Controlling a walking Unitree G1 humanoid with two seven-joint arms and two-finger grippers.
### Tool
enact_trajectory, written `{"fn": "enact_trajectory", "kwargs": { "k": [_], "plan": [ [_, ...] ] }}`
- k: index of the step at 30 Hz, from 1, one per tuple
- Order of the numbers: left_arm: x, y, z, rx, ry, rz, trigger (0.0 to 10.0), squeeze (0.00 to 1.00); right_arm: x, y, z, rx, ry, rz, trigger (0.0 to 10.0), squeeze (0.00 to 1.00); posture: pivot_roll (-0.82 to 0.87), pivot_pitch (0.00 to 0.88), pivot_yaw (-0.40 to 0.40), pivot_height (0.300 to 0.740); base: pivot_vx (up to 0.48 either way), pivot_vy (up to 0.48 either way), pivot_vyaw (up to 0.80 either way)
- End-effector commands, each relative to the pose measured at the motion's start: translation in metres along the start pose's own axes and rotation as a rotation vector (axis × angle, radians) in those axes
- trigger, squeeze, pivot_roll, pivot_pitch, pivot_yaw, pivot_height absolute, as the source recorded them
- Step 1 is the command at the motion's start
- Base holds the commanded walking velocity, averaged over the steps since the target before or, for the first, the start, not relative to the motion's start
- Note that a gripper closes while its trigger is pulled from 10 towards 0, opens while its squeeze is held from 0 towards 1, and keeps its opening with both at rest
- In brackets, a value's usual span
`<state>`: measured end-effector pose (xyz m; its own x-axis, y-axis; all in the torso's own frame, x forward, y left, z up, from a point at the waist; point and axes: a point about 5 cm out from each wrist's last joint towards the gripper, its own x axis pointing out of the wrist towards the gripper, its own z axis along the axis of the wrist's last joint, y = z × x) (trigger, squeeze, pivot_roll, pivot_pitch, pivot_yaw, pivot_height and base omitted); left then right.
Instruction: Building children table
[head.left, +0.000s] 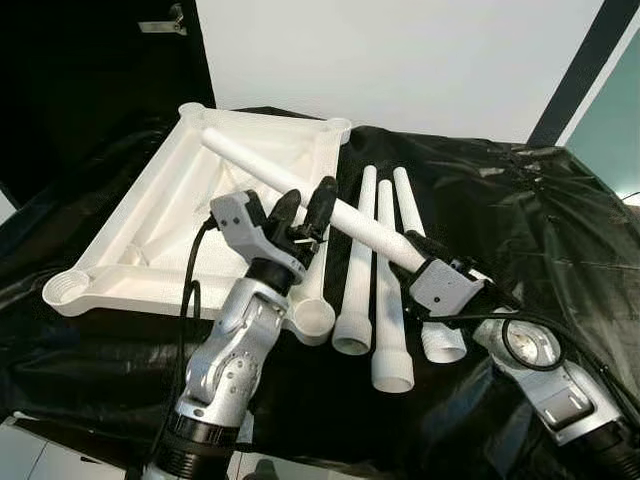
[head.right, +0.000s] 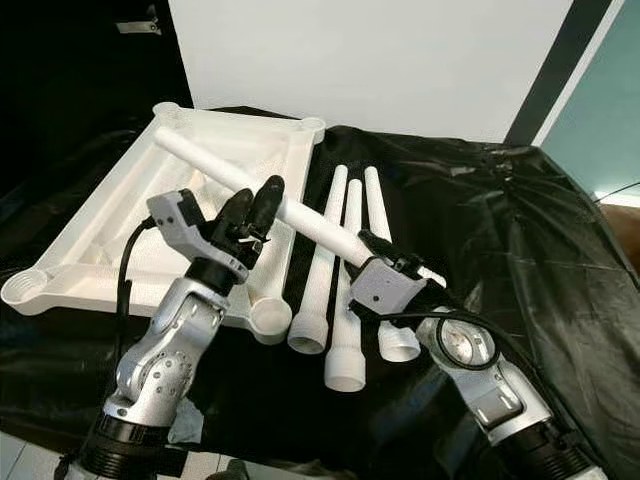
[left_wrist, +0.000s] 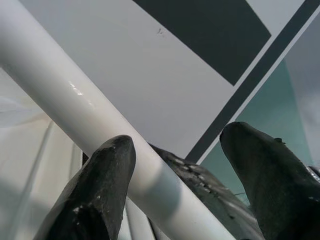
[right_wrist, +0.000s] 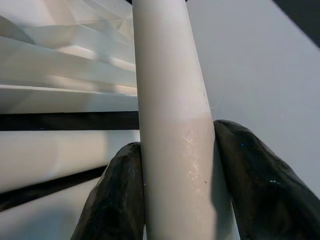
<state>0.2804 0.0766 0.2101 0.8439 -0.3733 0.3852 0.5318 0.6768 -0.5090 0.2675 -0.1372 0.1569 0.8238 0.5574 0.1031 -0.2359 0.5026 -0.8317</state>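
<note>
A white table top (head.left: 150, 215) lies upside down on black cloth, with a round socket at each corner. My right gripper (head.left: 418, 246) is shut on the thick end of a white leg (head.left: 250, 162), which slants up and left over the table top. In the right wrist view the fingers (right_wrist: 115, 195) press both sides of this leg (right_wrist: 170, 100). My left gripper (head.left: 308, 195) is open in front of the leg's middle. One finger (left_wrist: 100, 190) lies against the leg (left_wrist: 75, 105), the other stands apart. The leg's far end is clear of the table top.
Three more white legs (head.left: 360, 270) lie side by side on the black cloth (head.left: 540, 230), between the table top and my right arm. The near right corner socket (head.left: 315, 320) sits just beside them. A white wall (head.left: 400, 60) stands behind.
</note>
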Motion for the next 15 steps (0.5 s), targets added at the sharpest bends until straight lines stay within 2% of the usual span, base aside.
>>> {"fn": "enact_trajectory", "kwargs": {
  "k": [1,5,9,10,15],
  "plan": [
    [0.001,-0.021,-0.003,-0.019,0.0,-0.412,10.0,0.0,-0.004,0.005,0.005,-0.062,-0.06,0.018,10.0,0.0,0.2,0.0,-0.053,0.74,0.0,0.0,0.0],
    [0.004,-0.021,-0.005,-0.025,0.005,-0.402,10.0,0.0,-0.007,0.005,0.008,-0.115,-0.101,0.003,10.0,0.0,0.2,0.0,-0.051,0.74,0.0,0.0,0.0],
    [0.011,-0.022,-0.008,-0.066,0.007,-0.371,10.0,0.0,-0.01,0.002,0.01,-0.17,-0.13,-0.043,10.0,0.0,0.2,0.0,-0.05,0.74,0.0,0.0,0.0],
    [0.014,-0.021,-0.008,-0.091,0.005,-0.354,10.0,0.0,-0.011,-0.001,0.01,-0.207,-0.143,-0.077,10.0,0.0,0.2,0.0,-0.048,0.74,0.0,0.0,0.0],
    [0.014,-0.018,-0.009,-0.074,0.015,-0.339,10.0,0.0,-0.012,-0.008,0.008,-0.226,-0.124,-0.147,10.0,0.0,0.2,0.0,-0.043,0.74,0.0,0.0,0.0]
  ]
}}
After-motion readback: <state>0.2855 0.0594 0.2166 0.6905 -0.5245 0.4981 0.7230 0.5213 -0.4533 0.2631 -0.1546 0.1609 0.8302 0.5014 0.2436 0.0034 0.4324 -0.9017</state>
